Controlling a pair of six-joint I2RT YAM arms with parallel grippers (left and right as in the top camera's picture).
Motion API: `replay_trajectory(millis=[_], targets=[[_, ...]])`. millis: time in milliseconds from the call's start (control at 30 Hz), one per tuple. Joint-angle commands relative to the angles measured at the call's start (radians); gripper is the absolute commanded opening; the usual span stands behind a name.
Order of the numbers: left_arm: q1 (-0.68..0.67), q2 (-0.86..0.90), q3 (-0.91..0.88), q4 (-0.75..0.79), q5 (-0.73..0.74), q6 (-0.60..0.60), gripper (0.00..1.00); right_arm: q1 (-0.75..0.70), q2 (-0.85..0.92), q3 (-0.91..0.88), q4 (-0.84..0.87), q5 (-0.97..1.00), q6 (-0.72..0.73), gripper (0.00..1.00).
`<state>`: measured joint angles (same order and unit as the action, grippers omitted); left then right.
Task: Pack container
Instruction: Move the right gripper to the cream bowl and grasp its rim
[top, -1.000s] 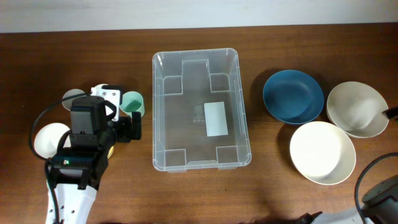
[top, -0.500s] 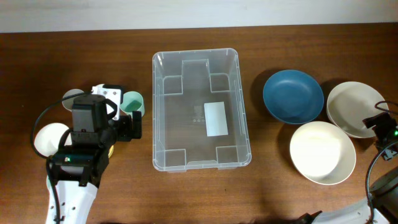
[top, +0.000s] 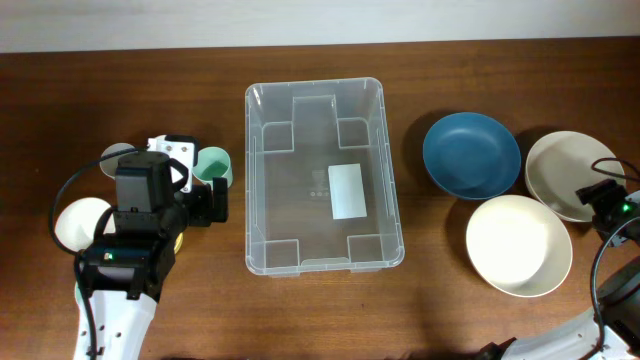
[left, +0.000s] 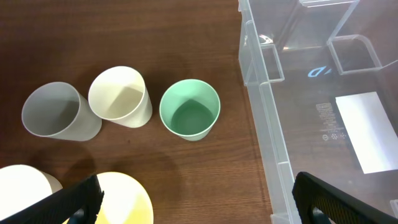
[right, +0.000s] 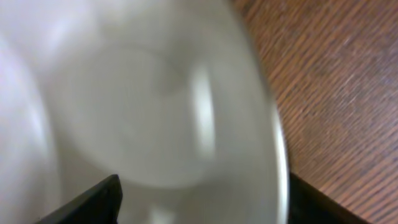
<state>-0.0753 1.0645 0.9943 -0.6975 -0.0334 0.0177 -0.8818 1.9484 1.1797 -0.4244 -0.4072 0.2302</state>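
Clear container, white label; blue bowl; mint cup; brown table.

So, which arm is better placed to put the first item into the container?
Probably left. The left gripper hangs open next to the green cup, which stands close beside the container. The right gripper is open over the beige bowl, farther from the container, with the blue bowl in between.
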Motion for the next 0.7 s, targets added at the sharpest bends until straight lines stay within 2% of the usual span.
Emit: replay_trajectory(millis=[0, 233, 333, 500, 567, 667], targets=[[0.006, 0.002, 0.021, 0.007, 0.011, -0.006, 1.0, 0.011, 0.033, -0.008, -0.006, -0.004, -0.001, 0.6], [0.006, 0.002, 0.021, 0.009, 0.011, -0.006, 1.0, 0.011, 0.033, -0.008, -0.006, -0.004, 0.0, 0.41], [0.006, 0.002, 0.021, 0.009, 0.011, -0.006, 1.0, 0.011, 0.033, -0.007, -0.006, -0.005, 0.0, 0.29], [0.006, 0.002, 0.021, 0.009, 0.011, -0.006, 1.0, 0.011, 0.033, -0.007, -0.006, -0.005, 0.0, 0.18], [0.006, 0.002, 0.021, 0.01, 0.011, -0.006, 1.0, 0.011, 0.033, -0.007, -0.006, -0.008, 0.0, 0.08], [0.006, 0.002, 0.021, 0.01, 0.011, -0.006, 1.0, 0.011, 0.032, -0.007, -0.005, -0.008, 0.039, 0.04]])
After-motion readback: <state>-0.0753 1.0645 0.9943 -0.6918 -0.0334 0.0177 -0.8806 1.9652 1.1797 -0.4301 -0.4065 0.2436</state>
